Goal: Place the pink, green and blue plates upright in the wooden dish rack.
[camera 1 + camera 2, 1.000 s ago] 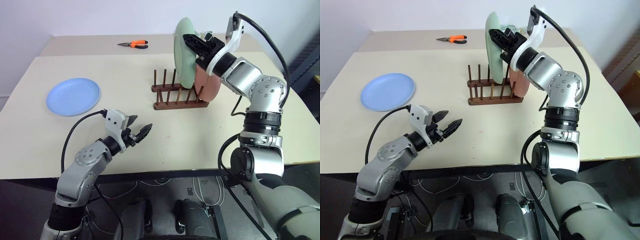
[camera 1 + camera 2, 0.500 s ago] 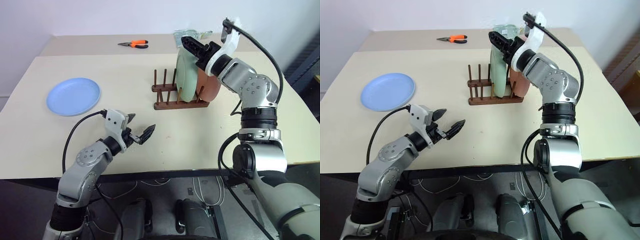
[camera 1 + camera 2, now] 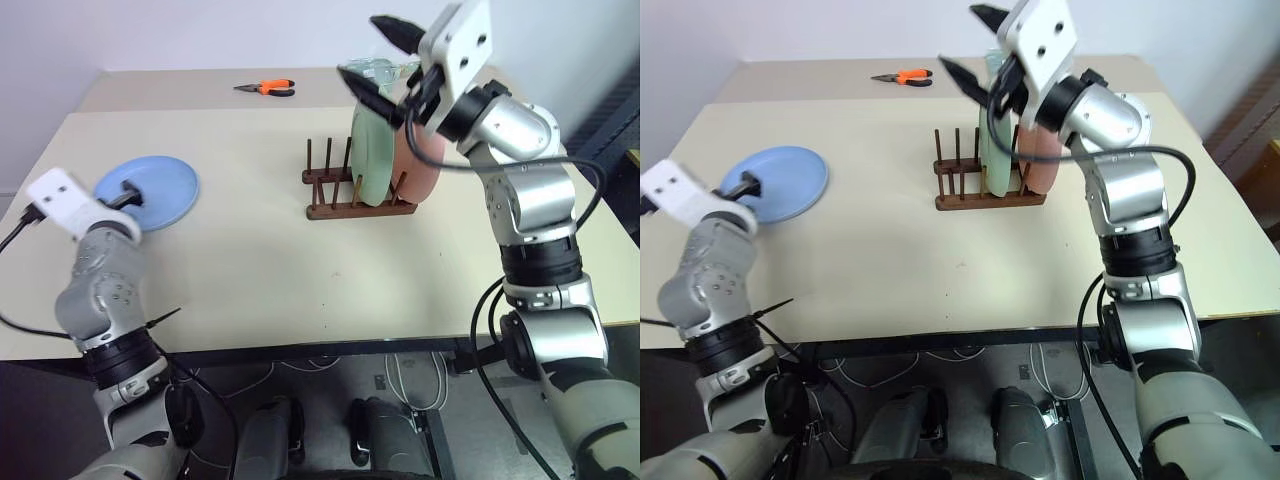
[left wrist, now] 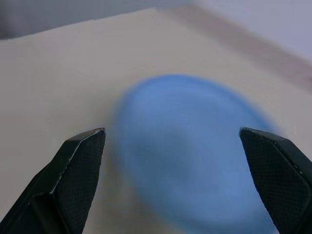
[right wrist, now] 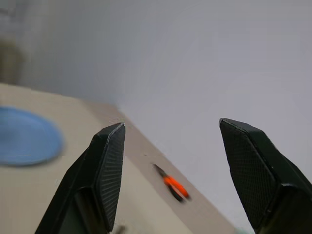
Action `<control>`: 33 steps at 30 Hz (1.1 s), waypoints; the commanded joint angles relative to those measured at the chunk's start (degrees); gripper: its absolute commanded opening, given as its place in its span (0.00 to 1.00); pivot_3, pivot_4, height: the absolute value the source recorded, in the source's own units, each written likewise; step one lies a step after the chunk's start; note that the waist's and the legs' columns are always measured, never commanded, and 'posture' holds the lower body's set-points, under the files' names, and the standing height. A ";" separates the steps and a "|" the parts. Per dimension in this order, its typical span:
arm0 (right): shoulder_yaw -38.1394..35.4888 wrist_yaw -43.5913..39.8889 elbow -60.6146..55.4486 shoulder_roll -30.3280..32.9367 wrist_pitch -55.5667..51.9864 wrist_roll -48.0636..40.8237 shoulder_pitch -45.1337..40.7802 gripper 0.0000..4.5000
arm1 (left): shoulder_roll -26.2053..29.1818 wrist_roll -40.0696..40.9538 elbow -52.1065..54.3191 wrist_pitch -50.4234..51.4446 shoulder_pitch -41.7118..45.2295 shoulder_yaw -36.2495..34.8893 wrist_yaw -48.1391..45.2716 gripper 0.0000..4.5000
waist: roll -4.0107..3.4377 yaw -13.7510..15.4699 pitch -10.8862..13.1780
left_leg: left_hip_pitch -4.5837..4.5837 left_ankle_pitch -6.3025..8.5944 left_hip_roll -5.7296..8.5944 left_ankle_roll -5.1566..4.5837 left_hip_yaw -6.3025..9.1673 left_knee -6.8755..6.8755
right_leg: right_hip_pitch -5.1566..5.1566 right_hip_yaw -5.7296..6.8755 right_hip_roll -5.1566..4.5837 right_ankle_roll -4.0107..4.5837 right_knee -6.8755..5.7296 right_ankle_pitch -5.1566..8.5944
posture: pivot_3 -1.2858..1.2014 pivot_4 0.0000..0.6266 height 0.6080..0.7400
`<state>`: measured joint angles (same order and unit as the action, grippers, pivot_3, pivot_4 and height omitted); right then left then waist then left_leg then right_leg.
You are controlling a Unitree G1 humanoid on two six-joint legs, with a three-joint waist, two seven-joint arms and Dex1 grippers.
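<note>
1. The left wrist view shows the left gripper [image 4: 170, 146] spread wide and empty over the blue plate [image 3: 150, 192], lying flat, well left of the wooden dish rack [image 3: 358, 192].
2. Green plate [image 3: 370, 155] and pink plate [image 3: 420, 170] stand upright in the rack, faces sideways.
3. Right gripper [image 3: 385, 60] — spread, empty — hangs above the rack; bare table [image 3: 260, 260] lies between rack and blue plate.

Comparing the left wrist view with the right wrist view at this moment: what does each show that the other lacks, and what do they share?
Left wrist view alone: the left gripper, fingers wide open, aimed at the blue plate lying flat close ahead.

Right wrist view alone: the right gripper, fingers open and holding nothing, the orange-handled pliers and the pale wall.

Shared: the blue plate, small and distant in the right wrist view, and the beige table.
</note>
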<state>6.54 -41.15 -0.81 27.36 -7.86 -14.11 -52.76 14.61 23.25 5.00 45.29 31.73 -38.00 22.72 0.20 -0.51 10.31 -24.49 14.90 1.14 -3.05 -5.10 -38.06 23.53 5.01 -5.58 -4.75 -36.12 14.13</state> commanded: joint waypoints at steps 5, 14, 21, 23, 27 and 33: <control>5.77 -3.46 -12.45 -2.51 -4.12 -1.09 9.76 0.69 | 4.03 4.05 -14.57 6.92 6.31 -2.28 -3.99 1.00 | 0.13 0.83 -0.02 | 0.01 0.02 0.03 0.05 0.09 -0.08 | -0.05 0.06 -0.02 0.00 0.02 0.00 | 0.52 0.24 1.00; 7.49 -2.73 -13.05 -3.44 -3.58 2.58 13.26 0.70 | 4.40 5.70 -24.98 2.56 13.14 -4.48 -3.88 0.38 | 0.13 0.78 -0.02 | 0.06 0.04 0.04 0.22 0.07 -0.07 | -0.04 0.07 0.01 0.00 0.02 0.00 | 0.52 0.24 1.00; 7.13 -2.21 -10.12 -2.11 -2.80 6.32 12.38 0.76 | 4.32 5.96 -14.13 0.35 11.09 4.97 -12.67 0.01 | 0.15 0.80 -0.03 | 0.07 0.07 0.05 0.27 0.06 -0.07 | -0.06 0.07 0.01 0.00 0.02 0.00 | 0.52 0.24 1.00; 7.91 -2.14 -7.85 -0.94 -0.42 9.64 11.18 0.90 | 3.65 8.46 -5.97 1.67 10.62 8.10 -15.88 0.00 | 0.21 0.89 0.00 | 0.05 0.07 0.05 0.28 0.05 -0.07 | -0.06 0.07 0.01 0.00 0.02 0.00 | 0.52 0.24 1.00; 11.48 -1.47 -2.02 1.05 10.21 19.13 8.21 0.99 | 3.27 12.27 6.14 9.78 10.36 12.78 -16.40 0.00 | 0.25 0.44 0.03 | 0.06 0.06 0.05 0.30 0.05 -0.07 | -0.05 0.06 0.00 0.00 0.03 0.00 | 0.52 0.24 1.00; 13.17 0.95 4.63 -0.53 17.83 25.40 5.07 0.99 | 0.42 17.93 14.95 21.56 14.23 12.53 -11.37 0.00 | 0.25 -0.54 0.04 | 0.11 -0.14 0.00 0.30 0.10 -0.04 | -0.06 0.05 0.09 0.01 -0.01 0.00 | 0.52 0.24 1.00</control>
<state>19.92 -41.50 3.53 27.27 7.44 9.84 -45.95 14.63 39.49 16.27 65.16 43.79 -23.81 10.05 0.45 -1.04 10.34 -24.38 14.75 1.14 -2.74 -5.00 -38.09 23.47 5.06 -5.48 -4.74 -36.13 14.14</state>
